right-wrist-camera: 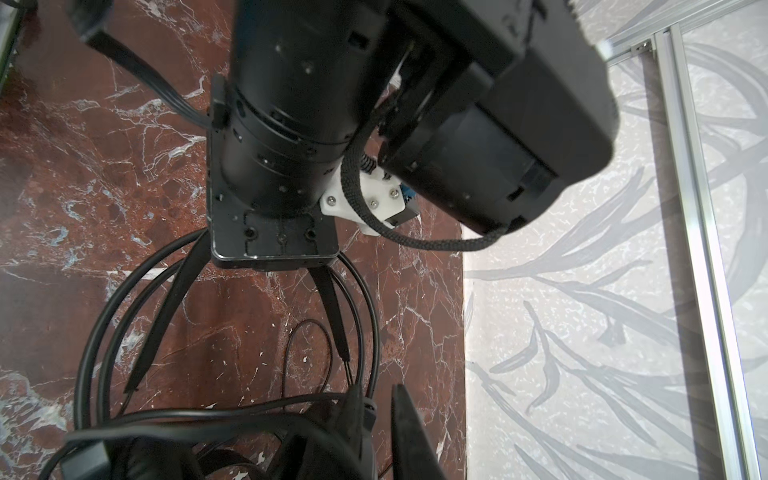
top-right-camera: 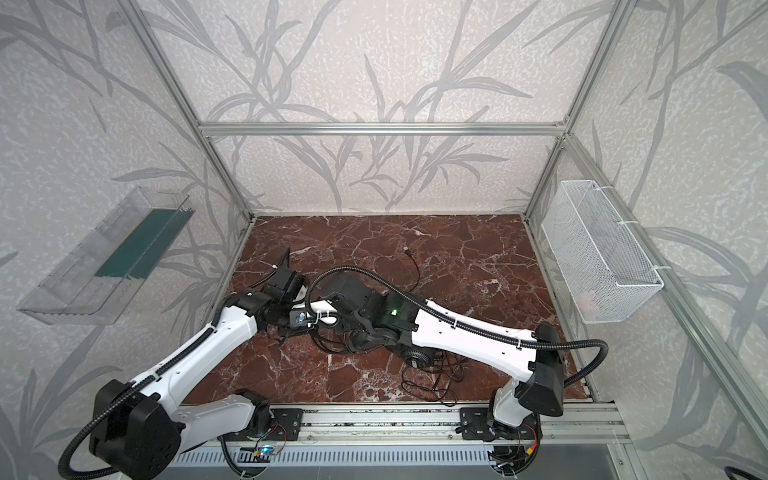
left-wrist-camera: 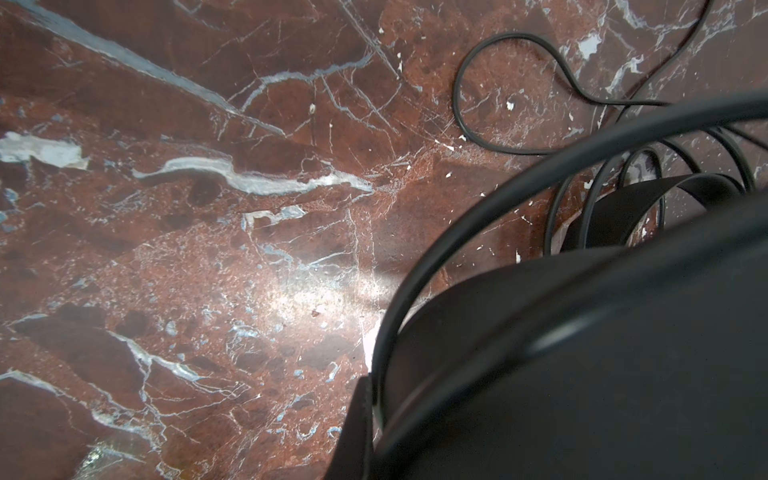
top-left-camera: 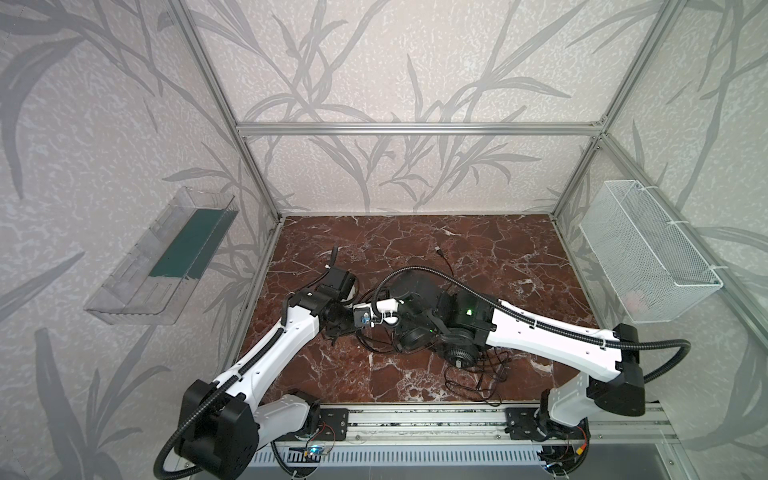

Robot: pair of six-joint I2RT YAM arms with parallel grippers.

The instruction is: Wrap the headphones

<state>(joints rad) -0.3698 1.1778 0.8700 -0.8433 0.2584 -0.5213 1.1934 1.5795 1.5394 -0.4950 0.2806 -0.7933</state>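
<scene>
Slack is the thing to manage in this step, which looks like a change of grip on the cable (top-left-camera: 478,384) partway through the winding. The left gripper (top-left-camera: 338,327) is closed. Its fingertips sit hidden under its own body, so what it clamps cannot be told, though in the right wrist view the wire arches of the headband (right-wrist-camera: 89,345) run in just beneath it. The right gripper (right-wrist-camera: 379,409) has its jaws a little apart, with bare marble showing between them. A thin wire lies against one finger, and whether it is nipped cannot be told.

The headphones (top-left-camera: 459,354) lie on the table (top-left-camera: 519,257) under the right wrist, and loose cable trails back beneath that forearm.

To do this well, the left clamp should hold firm as the anchor. The right should retake the cable close to the headband, lay each turn snug, and avoid snagging the loose loops behind it.

The left arm reaches forward with its forearm rising to a wrist bent downward. The right arm stretches low across the middle, forearm nearly level, its gripper pointing at the left one, the two wrists almost touching.
</scene>
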